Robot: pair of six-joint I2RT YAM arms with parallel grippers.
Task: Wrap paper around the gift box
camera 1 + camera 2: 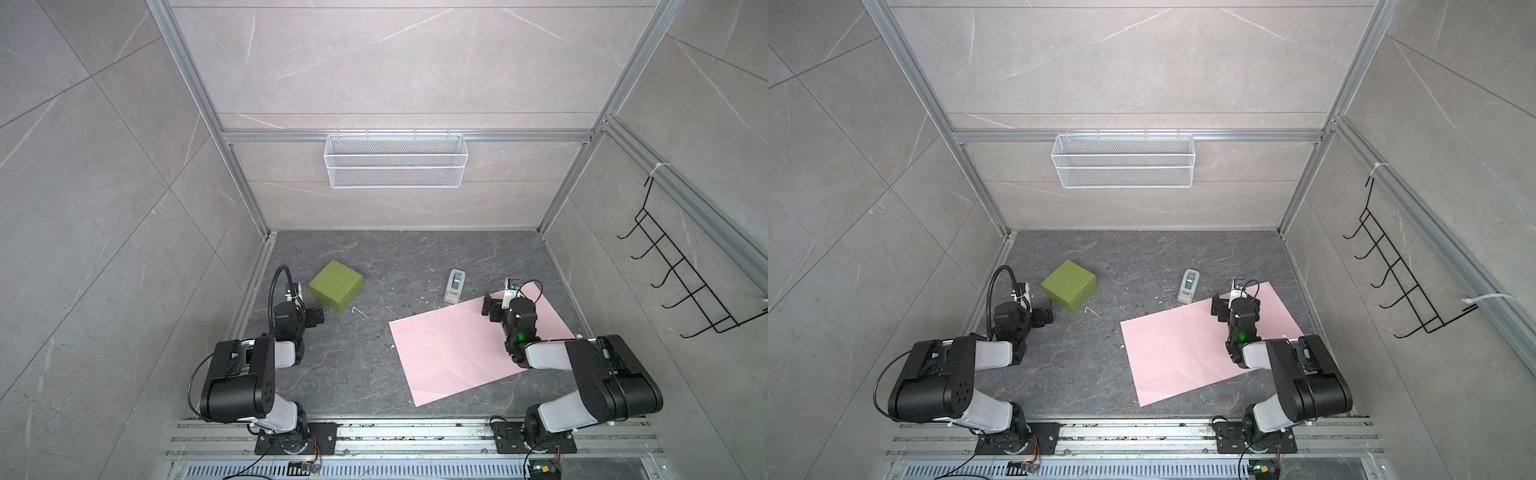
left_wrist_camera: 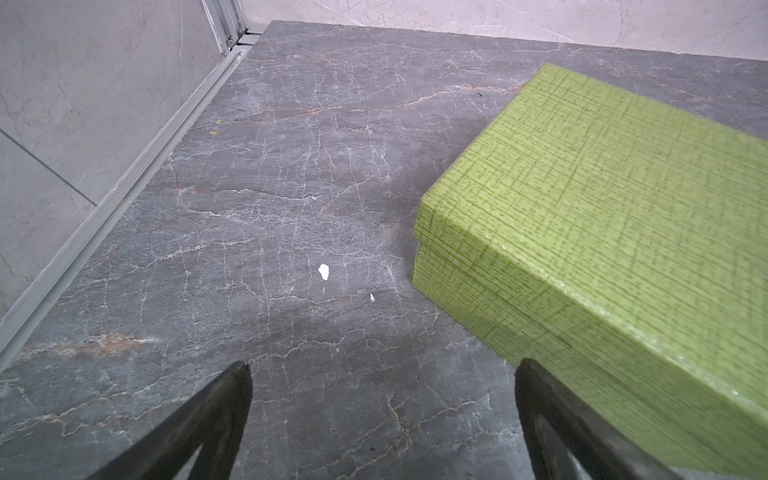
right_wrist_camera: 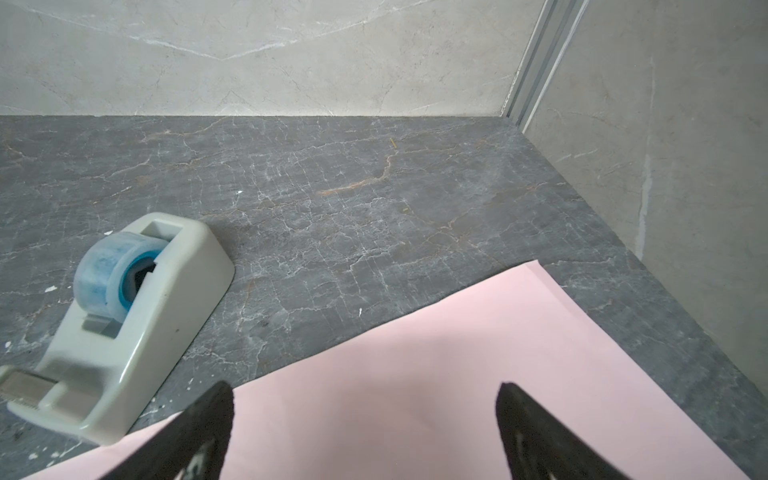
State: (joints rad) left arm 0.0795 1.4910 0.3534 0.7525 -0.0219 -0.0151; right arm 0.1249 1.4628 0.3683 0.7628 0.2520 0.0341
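Pale marble-look walls (image 1: 395,62), dark veined floor (image 1: 353,365), white mesh basket (image 1: 395,178), black hook rack (image 1: 685,261)

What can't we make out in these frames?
- Paper: the underside, since it lies face down in every view. In both top views the right arm also covers part of it.
- Gift box: the contents, as the lid is on. One end is cut off by the frame edge in the left wrist view.
- Tape dispenser: too small for detail in the top views, and its cutter end is clipped in the right wrist view.
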